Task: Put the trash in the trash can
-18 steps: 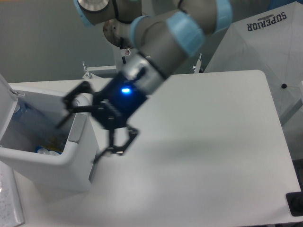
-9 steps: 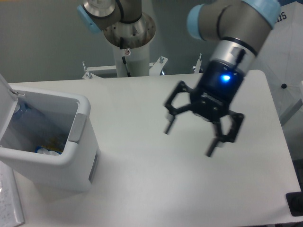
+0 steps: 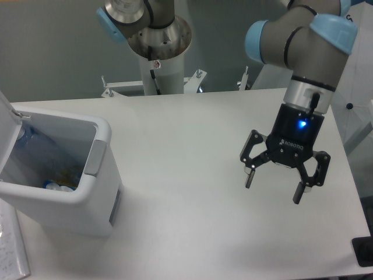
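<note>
The white trash can (image 3: 93,198) stands at the left edge of the table with its lid (image 3: 6,125) swung up and open. Inside it I see a clear plastic bottle (image 3: 32,146) against the far wall and small bits of trash (image 3: 58,184) at the bottom, one with a white cap and some yellow. My gripper (image 3: 273,187) hangs over the right side of the table, far from the can. It is open, fingers spread wide, with nothing between them.
The arm's base column (image 3: 157,55) rises behind the table's far edge. A white umbrella-like cover (image 3: 355,64) stands at the back right. A dark object (image 3: 362,252) sits at the table's front right corner. A white sheet (image 3: 11,251) lies left of the can.
My gripper has swung from beside the trash can's rim across the table to the right side, staying open and empty. The can and its contents have not moved.
</note>
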Motion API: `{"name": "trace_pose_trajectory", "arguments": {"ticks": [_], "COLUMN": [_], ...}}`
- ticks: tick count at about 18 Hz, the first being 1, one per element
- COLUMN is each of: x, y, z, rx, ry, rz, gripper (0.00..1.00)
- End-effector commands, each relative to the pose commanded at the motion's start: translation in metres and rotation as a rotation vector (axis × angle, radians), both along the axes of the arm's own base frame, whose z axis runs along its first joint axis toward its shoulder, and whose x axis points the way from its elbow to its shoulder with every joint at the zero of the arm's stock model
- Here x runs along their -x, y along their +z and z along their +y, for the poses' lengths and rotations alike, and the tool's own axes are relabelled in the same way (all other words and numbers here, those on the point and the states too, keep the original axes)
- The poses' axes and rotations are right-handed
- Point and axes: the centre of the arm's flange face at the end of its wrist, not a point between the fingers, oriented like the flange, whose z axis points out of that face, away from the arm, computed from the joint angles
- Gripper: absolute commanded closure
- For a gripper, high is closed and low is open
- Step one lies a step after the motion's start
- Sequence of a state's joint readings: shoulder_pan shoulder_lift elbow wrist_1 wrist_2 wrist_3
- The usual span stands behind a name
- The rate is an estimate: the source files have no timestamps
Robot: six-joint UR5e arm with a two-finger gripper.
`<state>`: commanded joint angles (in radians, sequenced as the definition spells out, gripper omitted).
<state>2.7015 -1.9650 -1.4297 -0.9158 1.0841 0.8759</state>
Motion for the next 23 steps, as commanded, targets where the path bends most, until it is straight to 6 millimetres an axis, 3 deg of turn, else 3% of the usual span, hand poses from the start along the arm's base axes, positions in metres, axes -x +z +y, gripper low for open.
{"name": "trace_pose_trajectory", "arguments": {"ticks": [1,4,7,11,14,23], "x": [-0.004,-0.009,-0.012,-0.018,-0.024,-0.028], "y": [-0.006,-0.012,-0.033,-0.069,-0.074,-0.068], "z": [0.009,0.012,0.005,-0.014,-0.008,-0.005], "rx": [0.023,0.064,0.152,0.355,0.472,0.483], "ry": [-0.009,-0.004,-0.019,-0.207,-0.297,-0.307], "rz": [0.004,0.007,-0.025,0.093,0.177,0.187], "gripper": [0.00,0.00,0.00,0.00,0.00,0.00]}}
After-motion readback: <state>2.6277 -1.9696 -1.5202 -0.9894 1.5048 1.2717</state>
